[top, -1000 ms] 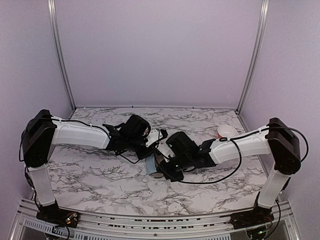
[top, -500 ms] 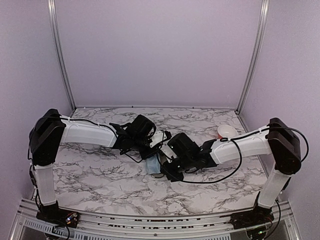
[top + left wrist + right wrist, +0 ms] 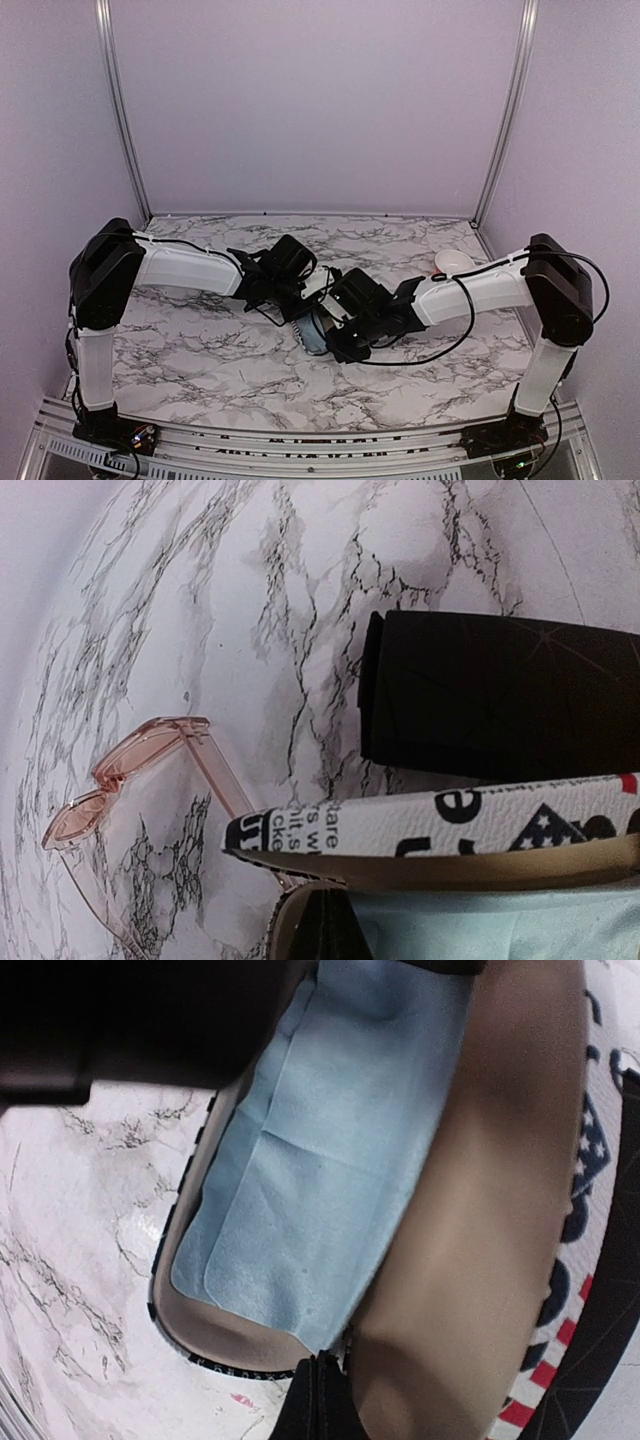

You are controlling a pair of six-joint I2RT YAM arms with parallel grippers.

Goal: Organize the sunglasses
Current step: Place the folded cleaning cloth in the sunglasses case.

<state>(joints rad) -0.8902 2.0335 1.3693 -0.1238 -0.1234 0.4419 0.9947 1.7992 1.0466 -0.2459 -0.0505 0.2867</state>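
A pale lilac back wall point(image 3: 320, 100) framed by two slanted aluminium rails point(image 3: 118, 110) rises behind the white marble-patterned tabletop with black veins point(image 3: 190, 350); the left gripper point(image 3: 305, 300) reaches to the table's middle, and its jaws stand shut; in the left wrist view the clear pinkish plastic-framed sunglasses point(image 3: 150, 780) lie on the marble, one end running under the stars-and-print patterned case point(image 3: 430, 825); a black oblong case point(image 3: 500, 700) lies just beside that flap; the patterned case lies open, a pale blue cloth point(image 3: 320, 1160) on its tan lining; the right gripper point(image 3: 320, 1400) is closed to a hairline at the rim, though a pinch is unclear; a small white cup point(image 3: 455, 263) stands far right.
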